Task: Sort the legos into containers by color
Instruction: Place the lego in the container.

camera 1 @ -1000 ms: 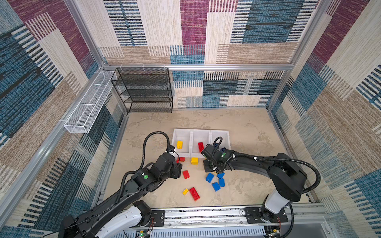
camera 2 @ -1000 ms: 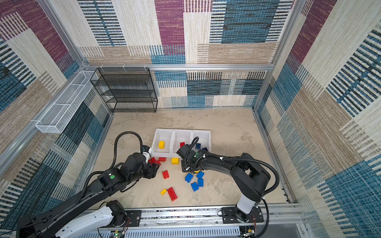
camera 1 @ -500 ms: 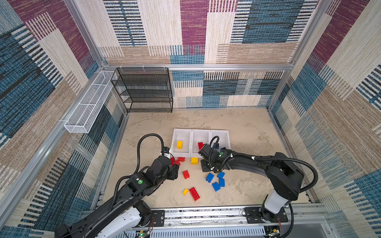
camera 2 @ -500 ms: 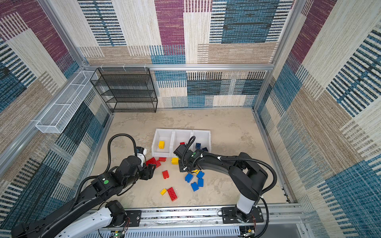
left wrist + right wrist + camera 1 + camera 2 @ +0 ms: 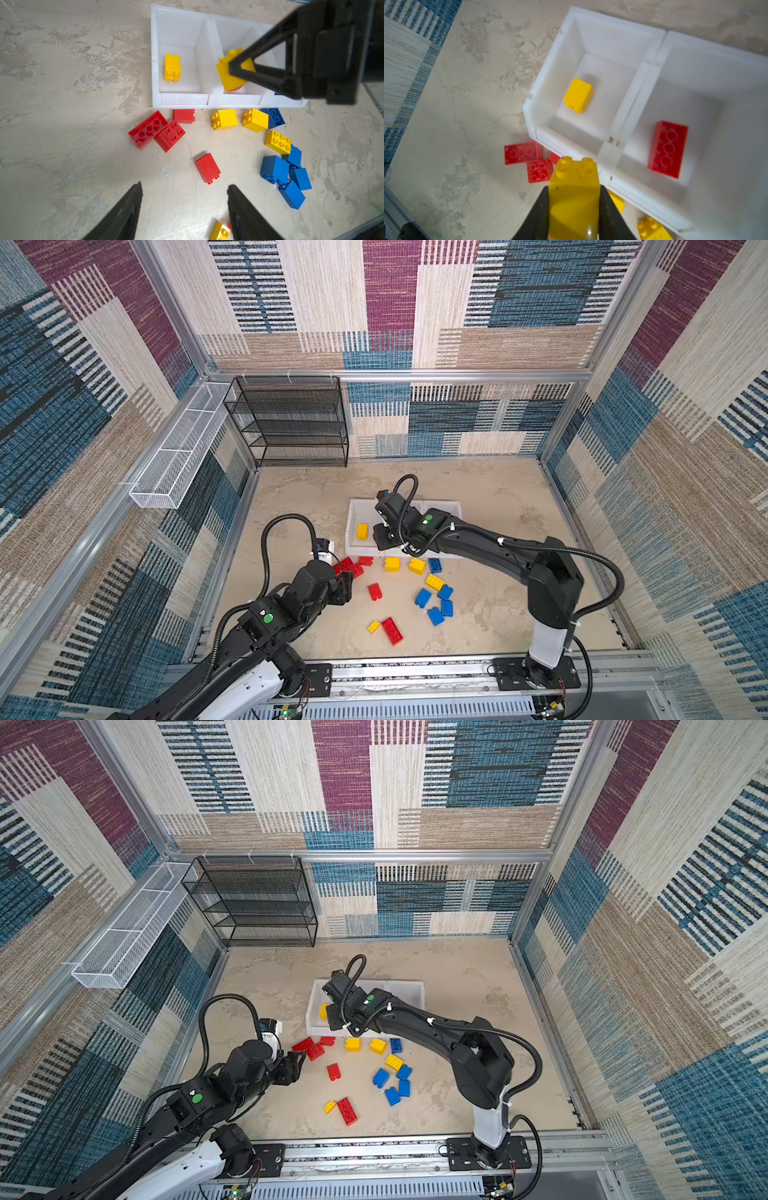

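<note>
**A:** Since the right gripper (image 5: 574,193) is up over the bins, what's it got?

**B:** Jaws pinched tight on a yellow lego (image 5: 574,178), studs facing away from the wrist. It's above the front lip of the containers (image 5: 182,99), right where the end bin meets the middle one.

**A:** And the left gripper (image 5: 184,186)?

**B:** Jaws partway open, nothing between them, touching nothing. It hangs over the left half of the table (image 5: 62,104), and a red lego (image 5: 207,168) lies just past the tips.

White bins (image 5: 182,99), yellow lego (image 5: 574,197), red legos (image 5: 148,128), blue legos (image 5: 274,168); beige marbled table (image 5: 62,104)
</note>
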Tool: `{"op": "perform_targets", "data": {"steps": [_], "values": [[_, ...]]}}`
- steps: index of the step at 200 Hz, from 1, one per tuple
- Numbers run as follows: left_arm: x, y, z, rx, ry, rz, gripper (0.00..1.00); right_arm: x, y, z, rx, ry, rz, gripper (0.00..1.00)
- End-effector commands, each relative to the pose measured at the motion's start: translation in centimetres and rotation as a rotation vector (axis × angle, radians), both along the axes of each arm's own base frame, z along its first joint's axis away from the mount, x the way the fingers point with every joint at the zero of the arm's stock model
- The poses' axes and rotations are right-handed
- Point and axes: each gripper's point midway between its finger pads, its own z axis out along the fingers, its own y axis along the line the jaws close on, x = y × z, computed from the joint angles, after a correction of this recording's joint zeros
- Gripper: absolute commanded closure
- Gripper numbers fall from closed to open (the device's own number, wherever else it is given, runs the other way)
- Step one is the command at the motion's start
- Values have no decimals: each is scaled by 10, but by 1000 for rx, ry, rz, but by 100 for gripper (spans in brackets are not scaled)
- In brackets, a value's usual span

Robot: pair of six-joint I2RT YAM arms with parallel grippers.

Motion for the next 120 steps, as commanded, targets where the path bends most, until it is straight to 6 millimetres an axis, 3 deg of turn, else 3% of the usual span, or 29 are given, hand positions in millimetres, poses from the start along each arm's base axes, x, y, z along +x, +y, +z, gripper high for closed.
{"op": "perform_targets", "data": {"steps": [1,56,120], "values": [[-3,3,-6,-20,27,30,32,21,15,6,-22,-55,37,71],[-5,-5,-5,-58,23,-6,32,74,27,-10,-54,-65,-20,71],[-7,-8,-6,-59,38,-20,32,77,24,-37,-77,-18,-40,68]]}}
